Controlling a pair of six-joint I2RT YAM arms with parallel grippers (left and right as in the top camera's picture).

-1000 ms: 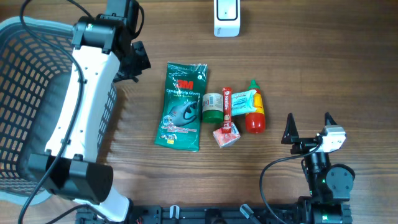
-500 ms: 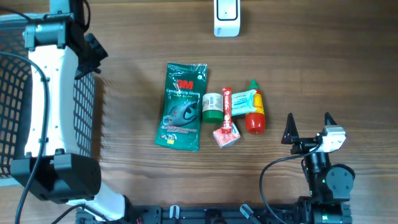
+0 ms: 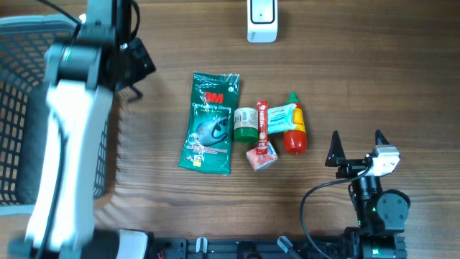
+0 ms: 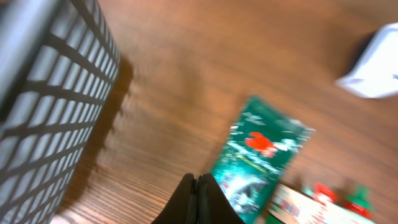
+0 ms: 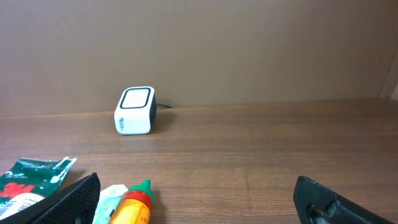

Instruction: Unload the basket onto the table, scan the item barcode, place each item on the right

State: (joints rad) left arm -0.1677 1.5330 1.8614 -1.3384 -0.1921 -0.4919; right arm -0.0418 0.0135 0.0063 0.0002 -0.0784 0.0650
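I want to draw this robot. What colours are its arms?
The left arm is white with black joints. The right arm is black with a white block and looping black cable. The left gripper and right gripper have pointy black fingers.

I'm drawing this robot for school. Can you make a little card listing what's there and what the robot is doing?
Scanner: white box, at the far edge
Basket: mesh, on the left side
Items: green glove pack, red bottle, others, clustered in the middle
Left end effector: shut, empty, near basket
Right end effector: open, empty, right of items
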